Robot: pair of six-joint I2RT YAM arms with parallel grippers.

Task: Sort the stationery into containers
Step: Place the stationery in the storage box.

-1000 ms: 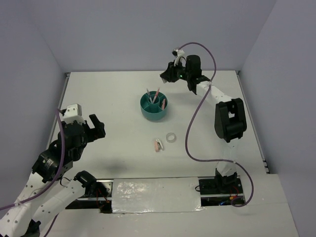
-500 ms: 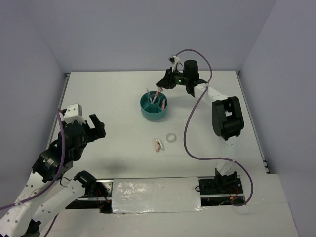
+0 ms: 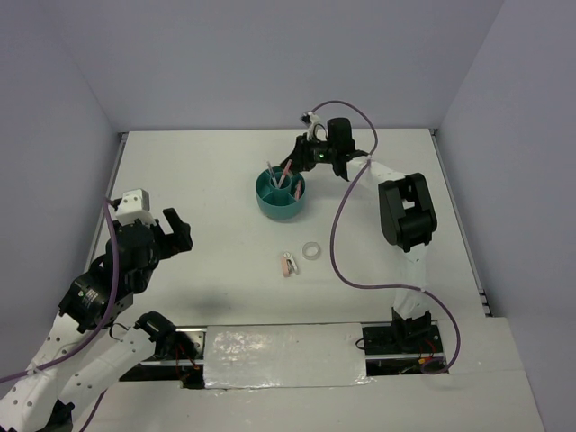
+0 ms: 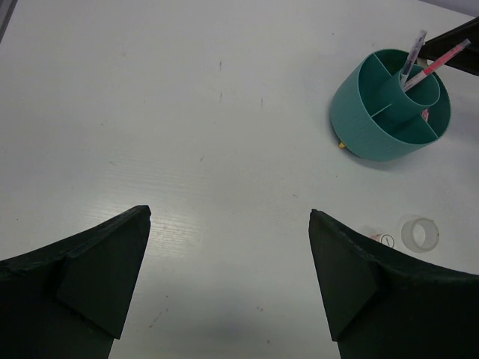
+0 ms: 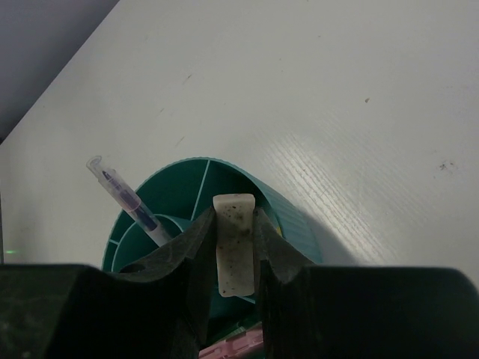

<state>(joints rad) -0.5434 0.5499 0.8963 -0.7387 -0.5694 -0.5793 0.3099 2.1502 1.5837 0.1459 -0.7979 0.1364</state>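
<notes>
Your right claw [image 5: 234,218] is pinched narrow on the small yellowish piece [image 5: 234,254], a speckled block held upright between the two fingers [image 5: 196,250]. Directly beyond those fingers you see the teal organiser [image 5: 292,221]. In the overhead view the claw hangs at its far side, over the rim.

Inside the organiser, the grey pen [image 5: 129,200] leans out of the central cup, its clear cap pointing up and away. The pink pen [image 4: 440,60] stands in the same cup and tilts toward your right claw. The outer compartments are split by thin walls. Which one lies under the piece cannot be told from these views.

On the bench [image 3: 198,180], nearer the arm bases than the organiser, the clear tape ring [image 3: 311,250] lies flat. The pink-white clip [image 3: 287,264] lies just beside it on its left.

Your left claw [image 4: 229,215] stands wide with nothing in it. It is raised over the bare left part of the bench, well apart from the organiser.
</notes>
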